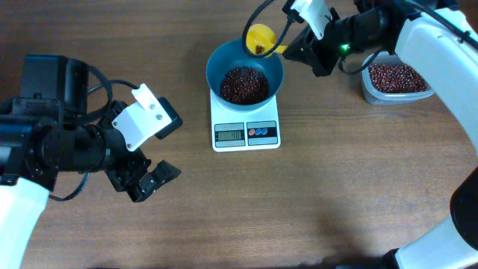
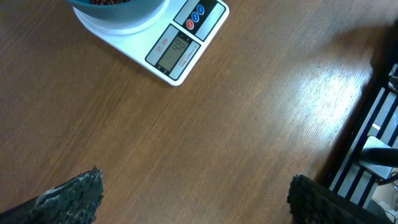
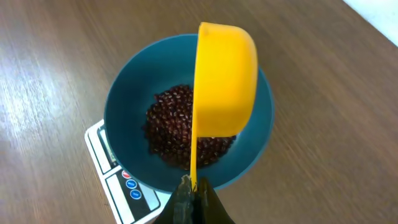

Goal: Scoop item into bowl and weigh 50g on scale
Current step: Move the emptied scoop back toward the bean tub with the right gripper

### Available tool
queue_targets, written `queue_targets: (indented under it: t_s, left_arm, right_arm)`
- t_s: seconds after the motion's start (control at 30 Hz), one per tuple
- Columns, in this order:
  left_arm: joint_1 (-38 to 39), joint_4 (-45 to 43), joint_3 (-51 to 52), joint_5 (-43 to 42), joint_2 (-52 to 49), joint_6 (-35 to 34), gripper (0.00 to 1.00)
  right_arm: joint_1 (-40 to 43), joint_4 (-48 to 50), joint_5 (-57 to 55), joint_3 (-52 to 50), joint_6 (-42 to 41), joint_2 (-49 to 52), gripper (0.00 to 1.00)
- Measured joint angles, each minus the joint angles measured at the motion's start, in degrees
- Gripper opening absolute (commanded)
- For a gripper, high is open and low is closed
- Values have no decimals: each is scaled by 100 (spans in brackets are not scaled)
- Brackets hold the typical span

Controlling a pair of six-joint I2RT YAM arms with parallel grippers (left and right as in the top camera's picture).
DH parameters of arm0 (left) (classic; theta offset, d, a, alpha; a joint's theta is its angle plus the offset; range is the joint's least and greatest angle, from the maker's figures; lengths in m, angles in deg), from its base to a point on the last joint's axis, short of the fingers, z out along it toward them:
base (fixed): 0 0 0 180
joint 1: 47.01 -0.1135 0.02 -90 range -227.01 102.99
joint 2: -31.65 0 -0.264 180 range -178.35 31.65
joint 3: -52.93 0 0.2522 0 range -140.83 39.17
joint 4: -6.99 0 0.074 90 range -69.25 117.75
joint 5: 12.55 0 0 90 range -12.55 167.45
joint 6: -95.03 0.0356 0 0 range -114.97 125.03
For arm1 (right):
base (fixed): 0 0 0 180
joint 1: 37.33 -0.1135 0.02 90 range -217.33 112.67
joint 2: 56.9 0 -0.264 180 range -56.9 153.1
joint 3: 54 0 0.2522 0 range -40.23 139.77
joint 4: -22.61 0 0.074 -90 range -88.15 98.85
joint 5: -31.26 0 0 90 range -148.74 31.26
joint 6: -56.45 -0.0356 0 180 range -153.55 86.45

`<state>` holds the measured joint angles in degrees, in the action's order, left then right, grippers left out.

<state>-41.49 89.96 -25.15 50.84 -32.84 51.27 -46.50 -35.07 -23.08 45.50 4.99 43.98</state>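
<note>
You see a brown wood table point(image 1: 336, 187) with fine grain and a soft shine. The bowl point(image 1: 222, 63) is smooth blue plastic. The scoop point(image 3: 227, 68) is shiny yellow plastic. The scale point(image 1: 224, 112) is smooth white plastic. The beans point(image 1: 243, 84) look glossy. The pads point(image 2: 74, 193) on the left gripper point(image 1: 155, 183) look rough and black.

No clear text anywhere: the scale point(image 2: 140, 34) has dark digits on its grey LCD display point(image 2: 176, 51), sharpest in the left wrist view, but they are tilted and too blurred to read with certainty.
</note>
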Motion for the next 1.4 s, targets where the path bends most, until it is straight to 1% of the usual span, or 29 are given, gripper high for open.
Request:
queue_targets:
  t_s: [0.23, 0.33, 0.43, 0.47, 0.57, 0.63, 0.77, 0.87, 0.93, 1.0, 1.13, 1.33, 1.4]
  left_arm:
    - [0, 0, 0, 0, 0, -2, 99]
    - [0, 0, 0, 0, 0, 0, 99]
    - [0, 0, 0, 0, 0, -2, 98]
    - [0, 2, 0, 0, 0, 0, 99]
    - [0, 0, 0, 0, 0, 0, 99]
    - [0, 0, 0, 0, 0, -2, 98]
    - [0, 4, 0, 0, 0, -2, 99]
    - [0, 0, 0, -2, 0, 0, 98]
    - [0, 0, 0, 0, 0, 0, 99]
    - [0, 0, 0, 0, 0, -2, 99]
    - [0, -2, 0, -2, 0, 0, 99]
    - [0, 0, 0, 0, 0, -2, 98]
    - [0, 2, 0, 0, 0, 0, 99]
  right_arm:
    - [0, 111, 24, 2, -125, 0, 4]
    - [0, 107, 223, 4, -605, 0, 4]
    - [0, -109, 164, 20, -835, 0, 4]
    - [0, 63, 136, 31, -859, 0, 4]
    - [0, 15, 304, 31, -859, -2, 4]
    - [0, 13, 162, 31, -866, -2, 4]
    - [-153, 535, -79, 35, -852, -17, 4]
    - [-332, 468, -214, 35, -850, -37, 4]
    - [-332, 367, -645, 35, -846, -190, 4]
    - [-393, 264, -870, 35, -560, -332, 4]
    - [-778, -42, -1449, 35, -210, -334, 4]
    - [-776, -39, -1917, 35, 13, -334, 4]
    - [-776, 216, -1937, 35, 50, -334, 4]
